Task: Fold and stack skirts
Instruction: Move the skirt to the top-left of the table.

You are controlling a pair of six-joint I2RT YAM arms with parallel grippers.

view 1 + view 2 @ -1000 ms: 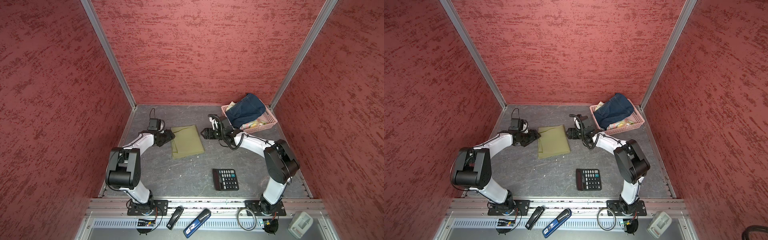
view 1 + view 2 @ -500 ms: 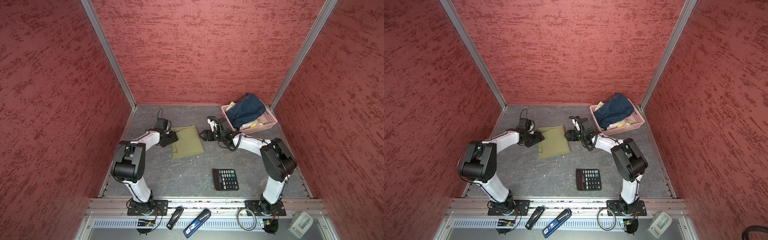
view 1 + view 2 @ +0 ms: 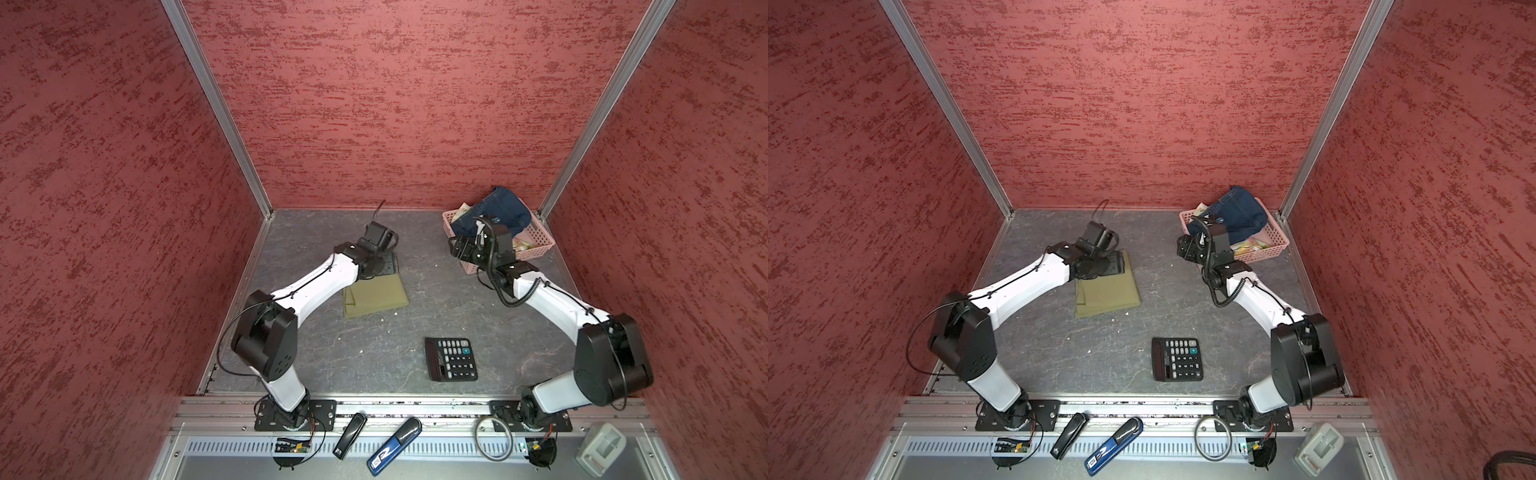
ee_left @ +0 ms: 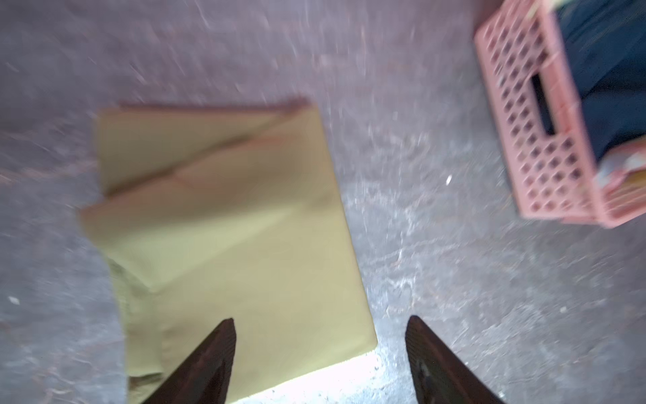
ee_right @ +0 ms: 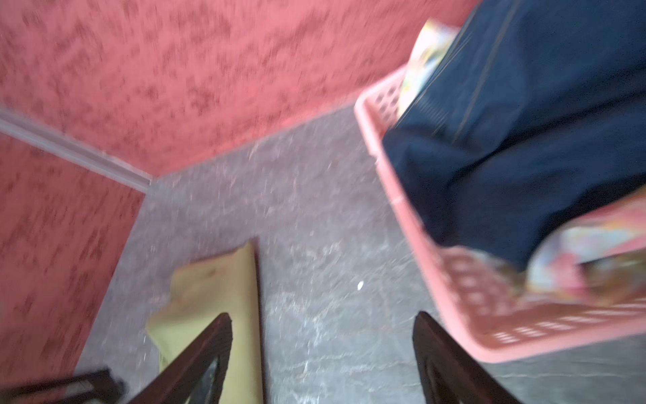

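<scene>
The calculator [image 3: 451, 359] lies on the gray tabletop [image 3: 415, 324], well in front of the pink basket [image 3: 540, 243] and apart from it. The green skirt [image 3: 376, 297] lies folded flat on the tabletop, well apart from the basket, toward the side of the left arm. The left gripper [image 4: 320, 321] is above the far edge of this skirt with its jaws wide and nothing between them; one finger is over the cloth and one over the bare tabletop, and it does not touch either. The right gripper [image 5: 323, 316] is just beside the front corner of the basket, also wide and empty. Inside the basket the denim skirt [image 3: 505, 208] lies on top, and the flowered skirt [image 5: 576, 252] is partly seen under it.
</scene>
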